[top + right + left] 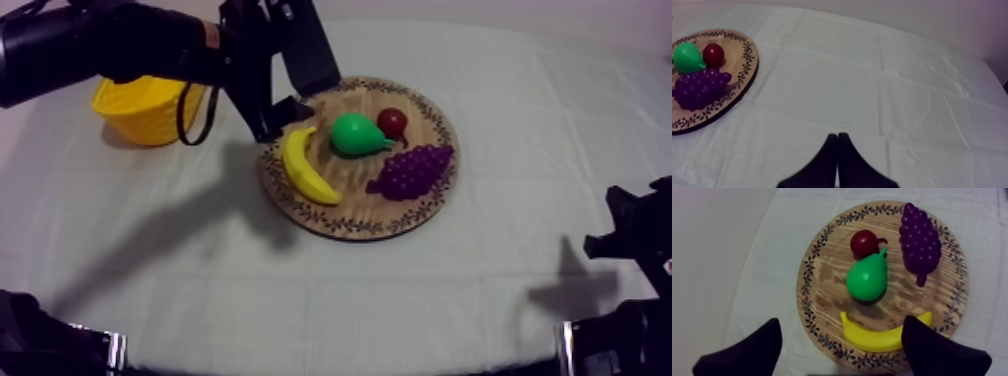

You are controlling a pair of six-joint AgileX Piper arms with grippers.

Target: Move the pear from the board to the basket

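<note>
A green pear (357, 135) (867, 278) (687, 57) lies in the middle of the round wooden board (340, 215) (822, 288) (737, 85). My left gripper (285, 118) (839, 348) hangs open above the board's left edge, over the banana (305, 167) (882, 335), its fingers (747, 353) wide apart with nothing between them. The yellow basket (145, 108) stands at the back left, partly behind my left arm. My right gripper (837, 162) is shut, its fingers together as a narrow wedge over bare cloth, low at the table's right.
Purple grapes (412, 172) (919, 240) (699, 87) and a small red fruit (392, 122) (864, 242) (713, 54) also lie on the board, close by the pear. Bare cloth spreads around the board and toward the front.
</note>
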